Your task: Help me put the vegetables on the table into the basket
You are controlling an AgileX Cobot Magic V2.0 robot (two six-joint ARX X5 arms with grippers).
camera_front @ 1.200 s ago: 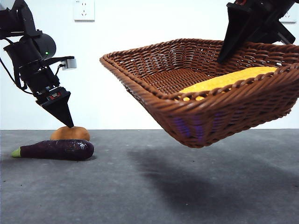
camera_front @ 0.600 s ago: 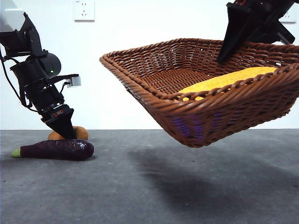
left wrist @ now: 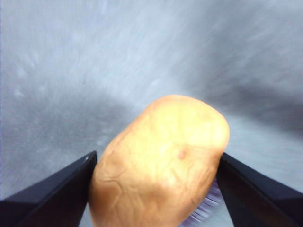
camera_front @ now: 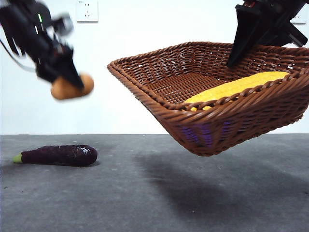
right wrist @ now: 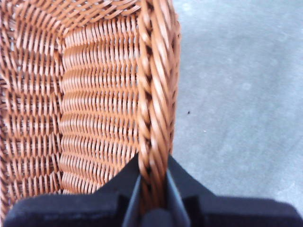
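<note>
Potato (camera_front: 72, 87) aloft at upper left, clamped in the left pincer (camera_front: 65, 79).
Basket (camera_front: 212, 121), held up by the right pincer (right wrist: 152, 189) clamped on its rim, hangs rightward; eggplant (camera_front: 55, 154) lies lengthwise on the counter (camera_front: 145, 203).

Matte black arms; tapered black gripper (camera_front: 72, 79) jaws; thin black cable and green indicator light (camera_front: 40, 18) above.

The orange-brown potato (camera_front: 71, 87) hangs high above the table (camera_front: 145, 193), blurred, clamped between black jaws, while the purple eggplant (camera_front: 58, 155) lies flat on the grey surface below it and the tilted wicker basket (camera_front: 212, 121), lifted clear, cradles the yellow corn (camera_front: 236, 87).
</note>
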